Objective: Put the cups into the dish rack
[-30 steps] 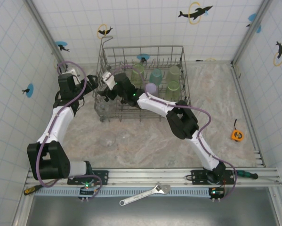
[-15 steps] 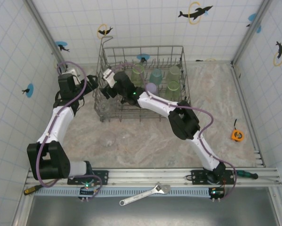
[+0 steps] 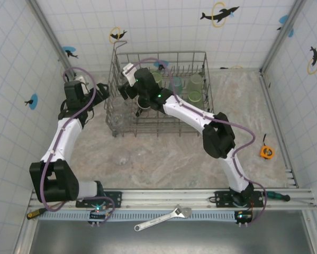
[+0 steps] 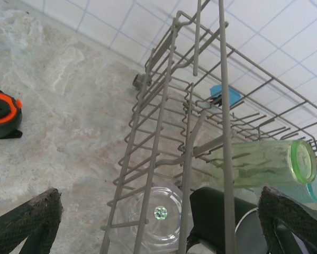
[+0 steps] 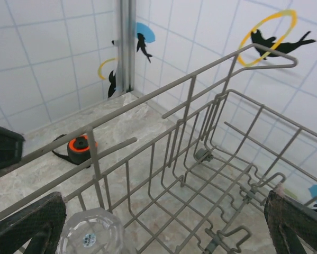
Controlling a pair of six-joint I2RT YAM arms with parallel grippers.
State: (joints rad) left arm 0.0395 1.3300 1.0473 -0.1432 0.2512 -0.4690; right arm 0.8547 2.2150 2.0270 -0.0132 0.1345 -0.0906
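Observation:
The grey wire dish rack (image 3: 207,74) stands at the back of the table. Inside it sit green cups (image 3: 195,81), a teal cup (image 3: 175,83), a black cup (image 3: 142,108) and a clear cup (image 3: 115,120) in the front left corner. Another clear cup (image 3: 121,156) lies on the table in front. My right gripper (image 3: 127,91) hovers open over the rack's left part; below it is the black cup. My left gripper (image 3: 105,99) stands open just outside the rack's left wall, facing the clear cup (image 4: 159,214), black cup (image 4: 214,214) and green cup (image 4: 261,164) through the wires.
An orange-and-black tape measure (image 3: 266,152) lies on the table at the right, near the wall. A wrench (image 3: 163,218) and screwdrivers rest on the rail by the arm bases. Tiled walls close in three sides. The rack's raised wire loop (image 5: 264,55) is at its back left corner.
My right gripper has drawn away from the clear cup in the rack's front left corner and moved toward the back of the rack. The left arm shifted only slightly.

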